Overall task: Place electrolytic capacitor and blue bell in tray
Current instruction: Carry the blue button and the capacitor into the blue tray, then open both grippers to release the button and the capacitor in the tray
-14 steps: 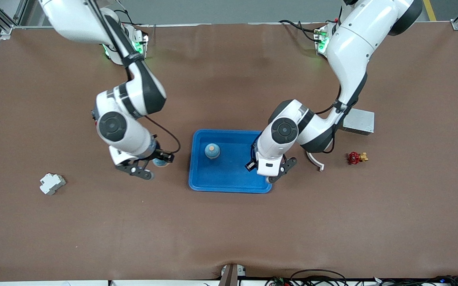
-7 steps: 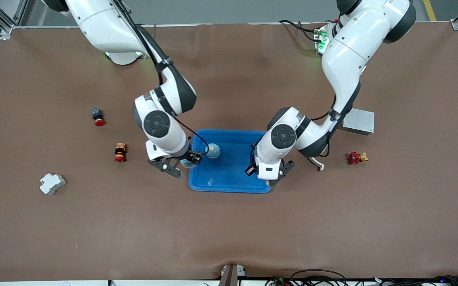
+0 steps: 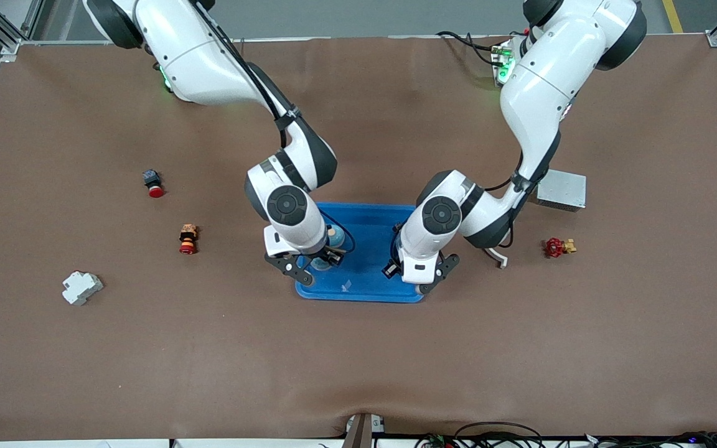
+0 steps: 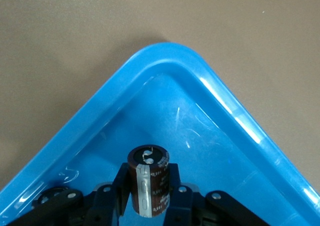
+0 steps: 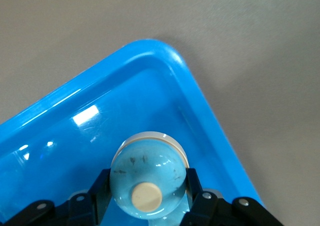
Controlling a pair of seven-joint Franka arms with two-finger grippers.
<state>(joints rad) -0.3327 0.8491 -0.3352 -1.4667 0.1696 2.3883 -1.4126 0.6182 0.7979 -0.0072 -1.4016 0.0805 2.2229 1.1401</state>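
Two grippers hang over the blue tray (image 3: pixel 365 286), each with a task item clamped between its fingers. The left gripper (image 4: pixel 148 206), over the corner of the tray nearest the front camera at the left arm's end, has its fingers narrowed on the electrolytic capacitor (image 4: pixel 148 186), a dark cylinder with a pale stripe, held upright above the tray floor. The right gripper (image 5: pixel 148 196), over the corner nearest the front camera at the right arm's end, has its fingers pressed against the sides of the blue bell (image 5: pixel 147 181), a pale-blue dome with a cream button on top. In the front view the right arm's wrist covers most of what lies beneath it; a second bluish rounded object (image 3: pixel 334 235) shows in the tray just beside that wrist, and what it is cannot be told.

Progress, as a judgement: both items are picked up and carried to the tray, so transport is done. Neither appears released; what is left is lowering, opening the fingers and withdrawing. Whether either item already touches the tray floor cannot be told.

Other things on the brown table (image 3: pixel 358 361), all apart from the tray: a grey metal box (image 3: pixel 562 190), a small red-and-gold part (image 3: pixel 557 247), a white curved piece (image 3: pixel 496 255), a white block (image 3: pixel 82 287), a red-and-orange part (image 3: pixel 188 239) and a black-and-red button (image 3: pixel 152 183).
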